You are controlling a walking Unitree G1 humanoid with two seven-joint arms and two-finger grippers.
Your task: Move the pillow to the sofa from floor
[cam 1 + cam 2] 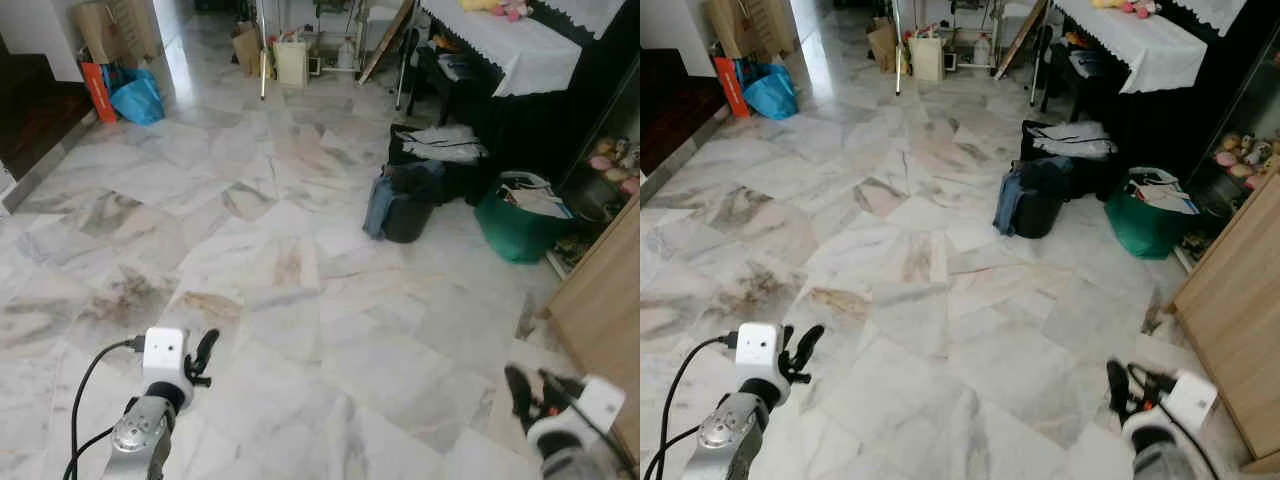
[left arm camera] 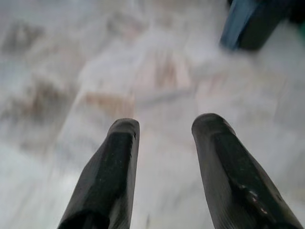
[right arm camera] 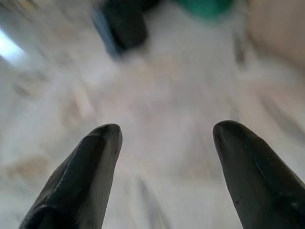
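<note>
Two grippers, left gripper (image 1: 203, 358) & right gripper (image 1: 533, 388), are held out well above the marble floor (image 1: 300, 270), fingers apart, nothing held. No pillow or sofa visible yet; dark bags (image 1: 405, 200) & green basket (image 1: 520, 225) sit far right. Best bet: keep scanning, turn slowly, steer clear of clutter.

Glossy marble floor (image 1: 300, 270), cluttered edges

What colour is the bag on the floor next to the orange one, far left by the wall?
Blue bag, clearest in the left eye view, sitting beside the orange bag.
</note>
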